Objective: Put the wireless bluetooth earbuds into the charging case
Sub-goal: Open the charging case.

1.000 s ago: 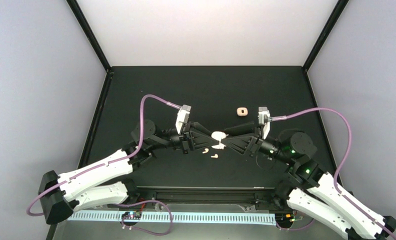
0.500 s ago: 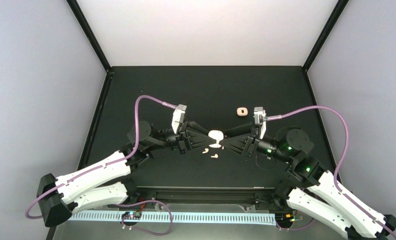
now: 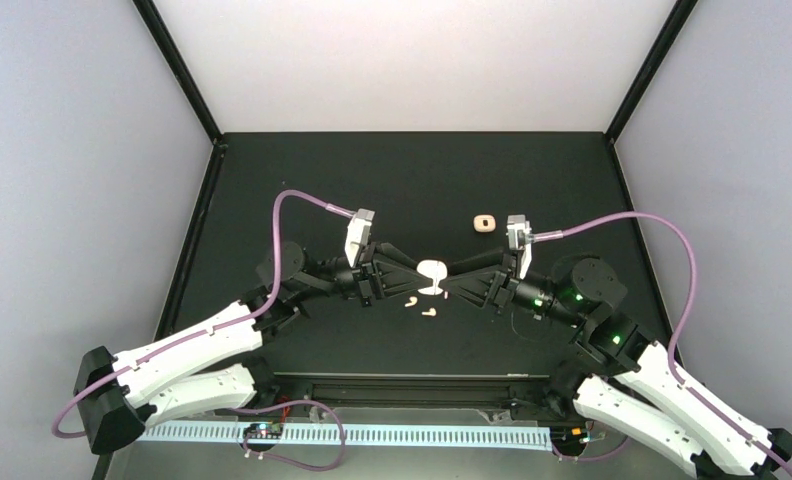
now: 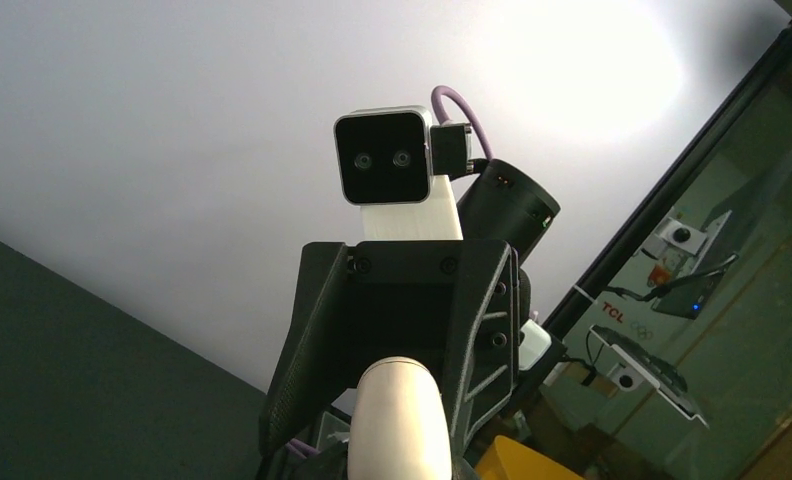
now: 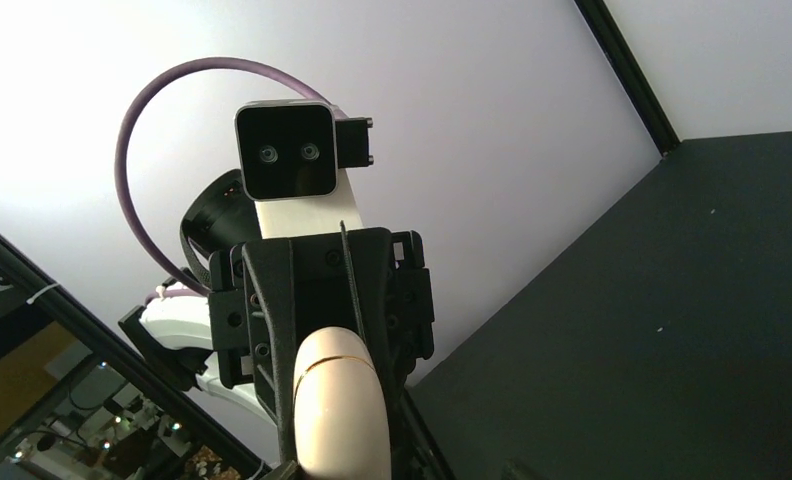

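A rounded cream charging case is held above the black table between my two grippers, which meet tip to tip. My left gripper grips it from the left and my right gripper from the right. The case fills the bottom of the left wrist view. In the right wrist view it shows a thin seam line. Two tiny white earbuds lie on the table just below the case. The lower part of the case shows under the gripper tips. The other earbuds are hidden.
A second small cream case with a dark centre lies on the black table behind my right gripper. Purple cables arch over both wrists. Grey walls stand on three sides.
Both grippers and the case between them have shifted slightly left. The two earbuds on the table have not moved.
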